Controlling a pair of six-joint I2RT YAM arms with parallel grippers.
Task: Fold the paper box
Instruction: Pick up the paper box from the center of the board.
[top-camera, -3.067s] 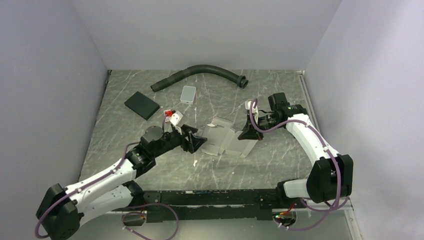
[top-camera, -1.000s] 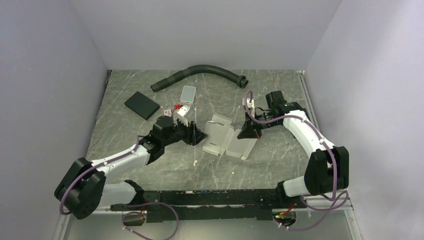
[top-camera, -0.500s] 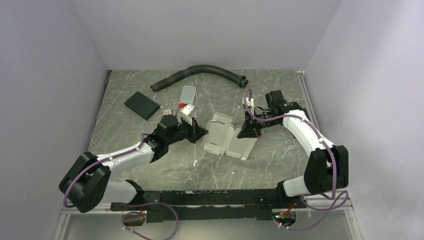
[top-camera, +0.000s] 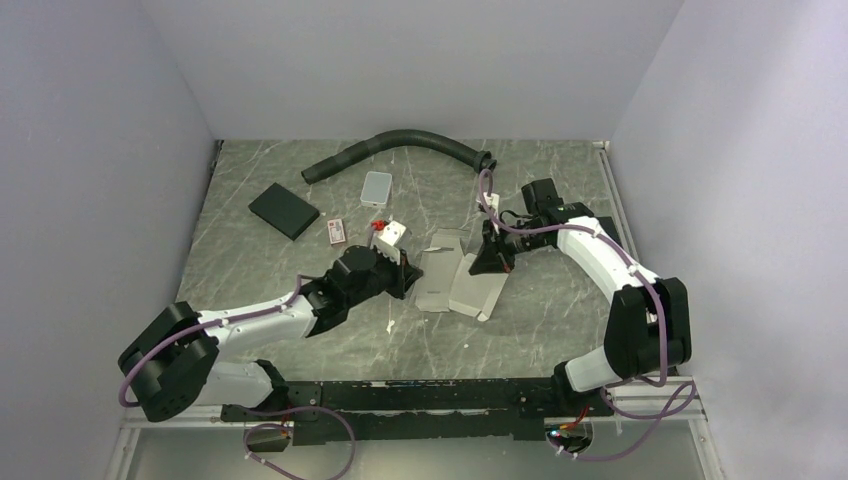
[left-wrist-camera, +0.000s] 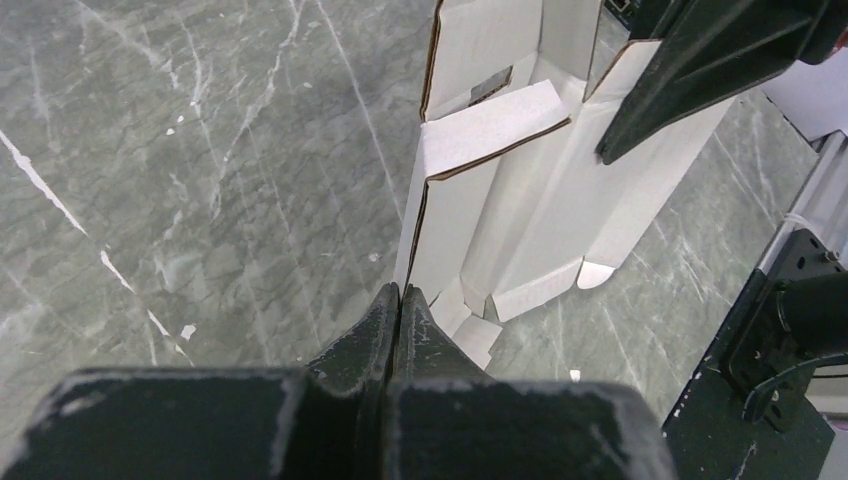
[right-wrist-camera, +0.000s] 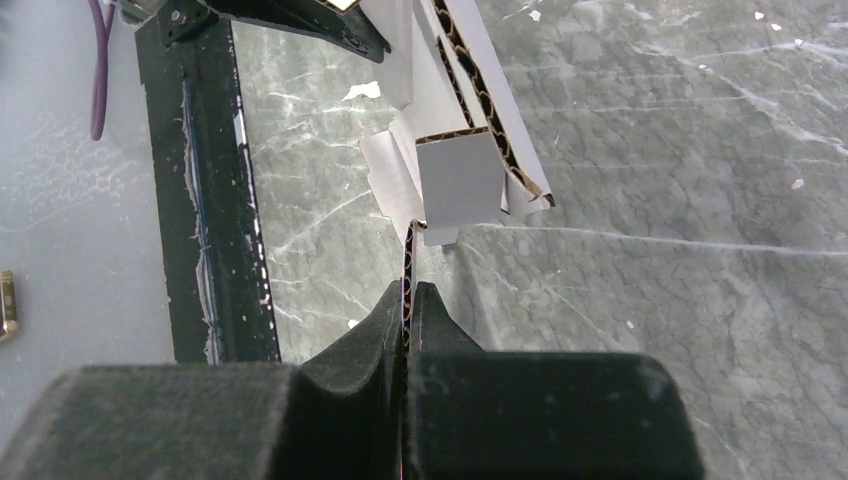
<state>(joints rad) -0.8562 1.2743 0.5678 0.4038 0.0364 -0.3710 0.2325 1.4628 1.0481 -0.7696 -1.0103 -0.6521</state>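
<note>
The paper box (top-camera: 455, 280) is a white creased sheet with flaps partly raised, held up above mid-table between both arms. My left gripper (top-camera: 405, 278) sits at its left edge. In the left wrist view the left gripper (left-wrist-camera: 400, 292) is shut, with the edge of the box's upright side panel (left-wrist-camera: 440, 230) running into the fingertips. My right gripper (top-camera: 492, 262) holds the box's right side. In the right wrist view the right gripper (right-wrist-camera: 407, 292) is shut on a thin corrugated flap, with the rest of the box (right-wrist-camera: 458, 175) beyond. The right gripper's black fingers (left-wrist-camera: 700, 70) show in the left wrist view.
A black hose (top-camera: 400, 145) curves along the back. A black flat pad (top-camera: 283, 210), a light grey tile (top-camera: 377, 186) and a small card (top-camera: 337, 231) lie at the back left. The black base rail (right-wrist-camera: 210, 200) runs along the near edge.
My left gripper has shut and shifted right and down, up against the box's left edge. The box has shifted slightly and looks narrower. The right arm moved a little left with its flap.
</note>
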